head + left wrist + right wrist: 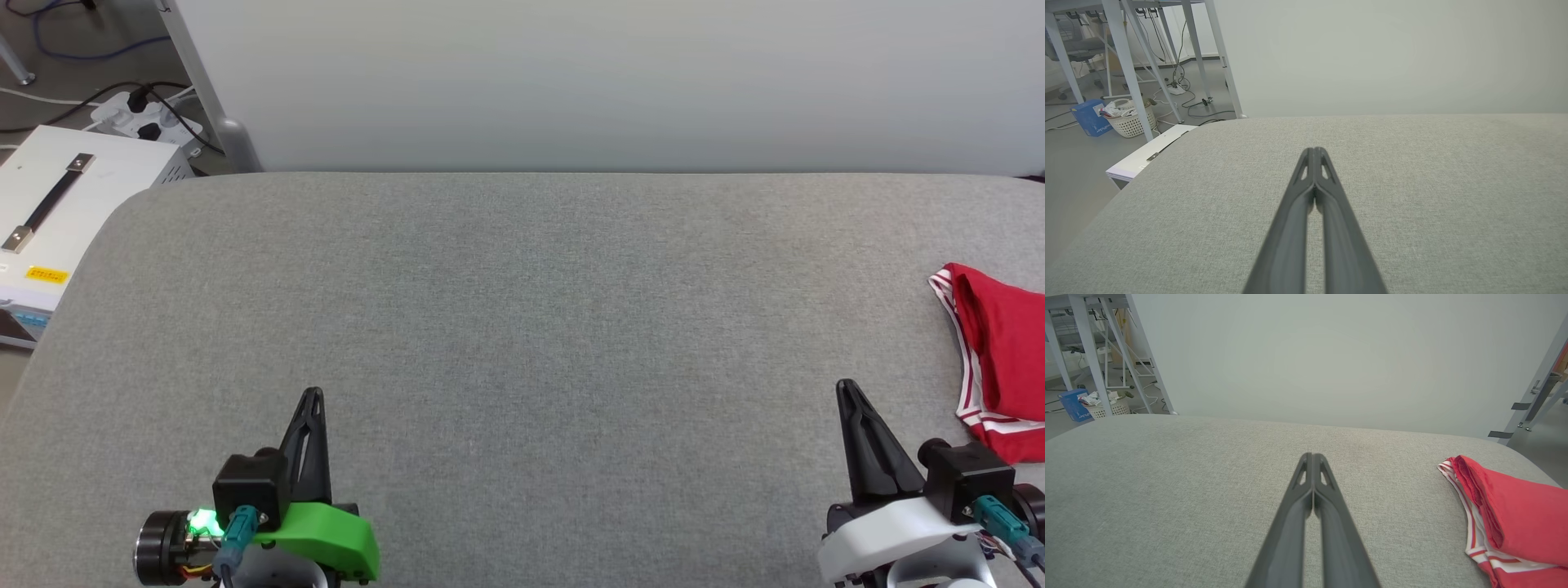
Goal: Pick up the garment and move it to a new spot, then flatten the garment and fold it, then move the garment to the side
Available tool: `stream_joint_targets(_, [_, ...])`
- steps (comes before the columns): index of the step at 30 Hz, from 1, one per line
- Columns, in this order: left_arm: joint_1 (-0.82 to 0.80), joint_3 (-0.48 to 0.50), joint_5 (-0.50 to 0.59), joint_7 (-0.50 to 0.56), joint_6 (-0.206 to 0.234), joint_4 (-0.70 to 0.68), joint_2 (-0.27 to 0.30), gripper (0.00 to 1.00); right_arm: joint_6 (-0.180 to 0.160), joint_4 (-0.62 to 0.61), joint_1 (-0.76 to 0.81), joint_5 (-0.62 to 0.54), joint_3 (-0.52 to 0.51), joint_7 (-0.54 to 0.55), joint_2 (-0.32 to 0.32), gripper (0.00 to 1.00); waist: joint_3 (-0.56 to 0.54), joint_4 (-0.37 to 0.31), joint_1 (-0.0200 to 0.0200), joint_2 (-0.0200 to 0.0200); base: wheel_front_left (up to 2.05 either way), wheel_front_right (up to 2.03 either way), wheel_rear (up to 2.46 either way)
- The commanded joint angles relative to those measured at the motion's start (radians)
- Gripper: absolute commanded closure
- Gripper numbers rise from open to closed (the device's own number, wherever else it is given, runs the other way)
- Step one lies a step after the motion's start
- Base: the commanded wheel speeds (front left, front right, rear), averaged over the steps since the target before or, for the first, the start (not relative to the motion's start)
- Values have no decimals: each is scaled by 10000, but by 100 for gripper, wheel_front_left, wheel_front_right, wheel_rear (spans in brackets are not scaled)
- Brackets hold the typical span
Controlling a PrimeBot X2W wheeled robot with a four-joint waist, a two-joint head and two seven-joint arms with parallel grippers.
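Big table topped with grey woven fabric [522,343], rounded corners, and a plain pale partition wall [571,82] right behind its far edge. Off the left side there's a white case with a black strap handle [90,220] and a white power strip [139,122] on the grey floor [1069,183]. Farther left: pale metal frame legs [1126,61], a white laundry basket [1133,120], a blue box [1088,118]. Soft, even light.

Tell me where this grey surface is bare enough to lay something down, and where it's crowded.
The table is bare from its left edge across the middle: everything ahead of the left hand and right hand, up to the pale wall. The right edge is taken: the red garment lies there, beside the right hand.
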Motion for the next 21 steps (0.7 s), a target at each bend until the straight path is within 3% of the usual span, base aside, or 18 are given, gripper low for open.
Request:
stream_joint_targets(1, [-133, 49, 82, 59, -31, -63, -40, 100, -4, 20, -188, -128, 27, 76, 10, 100, -4, -3, 0, 0, 0, 0, 0])
stream_joint_targets(21, [-195, 161, 207, 459, -56, -160, -99, 100, -5, 30, -314, -281, 69, 479, 14, 100, -63, -49, 0, 0, 0, 0, 0])
